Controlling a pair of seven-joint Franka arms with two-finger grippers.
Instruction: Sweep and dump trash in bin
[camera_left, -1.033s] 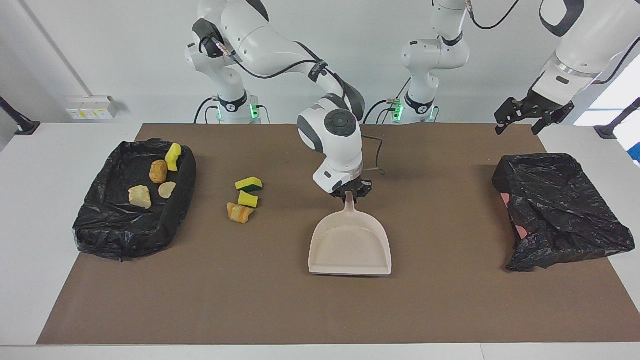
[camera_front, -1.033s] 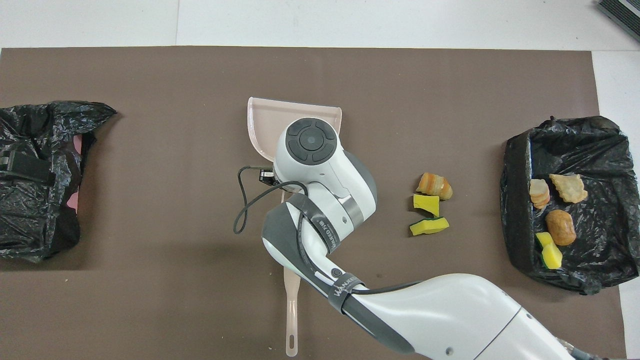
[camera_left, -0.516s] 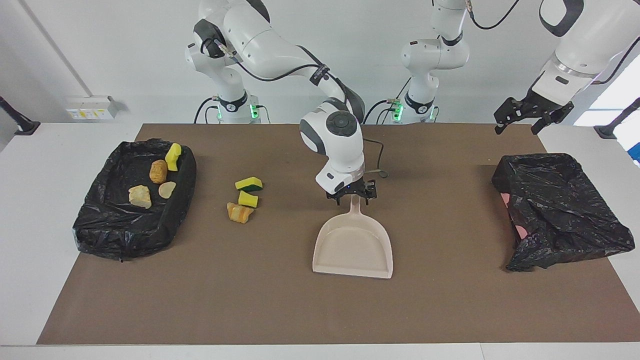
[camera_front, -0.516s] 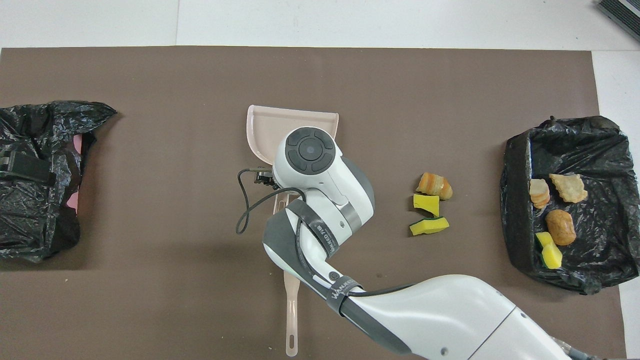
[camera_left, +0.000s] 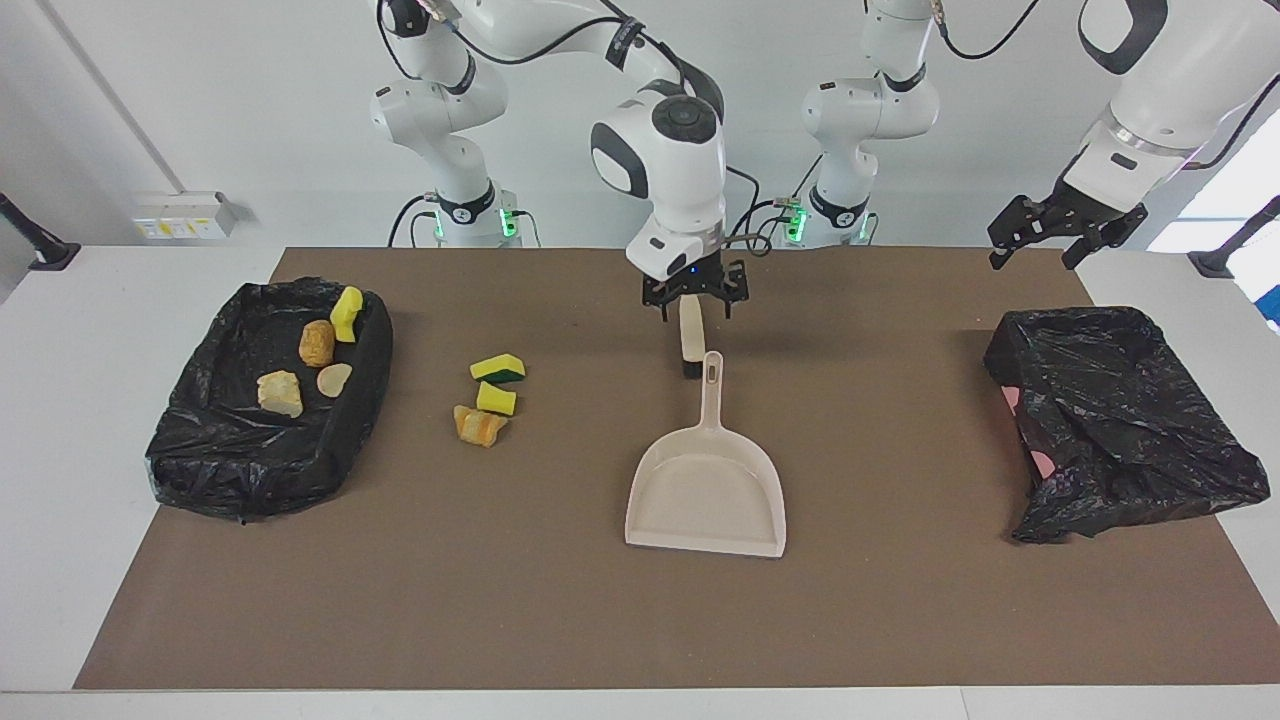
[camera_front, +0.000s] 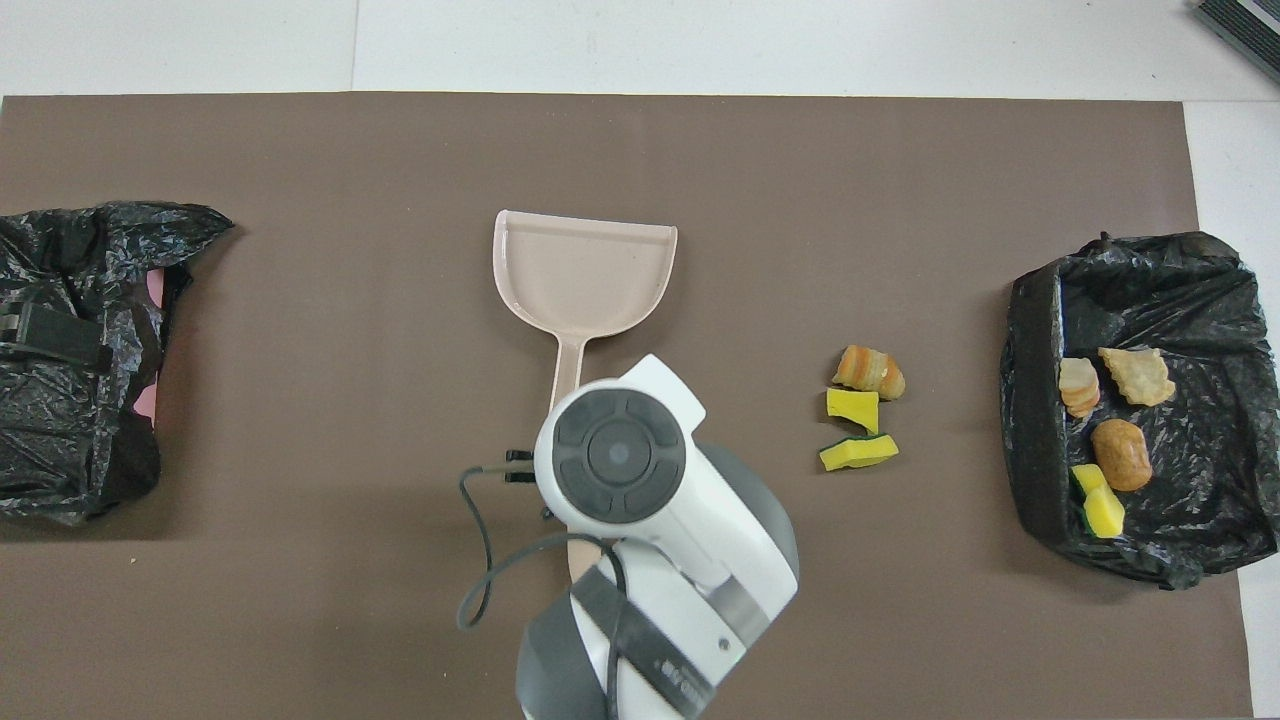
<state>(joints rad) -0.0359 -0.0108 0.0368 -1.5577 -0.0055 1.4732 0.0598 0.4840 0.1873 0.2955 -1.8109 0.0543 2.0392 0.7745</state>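
The right gripper (camera_left: 693, 293) is held up over the brush (camera_left: 690, 338), with its fingers spread to either side of the beige handle (contact with it cannot be told). The brush's black bristle end is seen just beside the tip of the dustpan (camera_left: 705, 490) handle, on the side nearer the robots. The dustpan is laid flat mid-mat, with its mouth turned away from the robots. Three trash pieces are left on the brown mat (camera_left: 500, 600) between the dustpan and the bin: a yellow-green sponge (camera_left: 497, 368), a yellow scrap (camera_left: 496, 398) and an orange chunk (camera_left: 480, 425), close together. Four more pieces (camera_left: 316, 343) are seen inside the black-lined bin (camera_left: 372, 370) at the right arm's end. The left gripper (camera_left: 1065, 235) is kept waiting in the air near a crumpled black bag (camera_left: 1120, 420) at the left arm's end; it is open.
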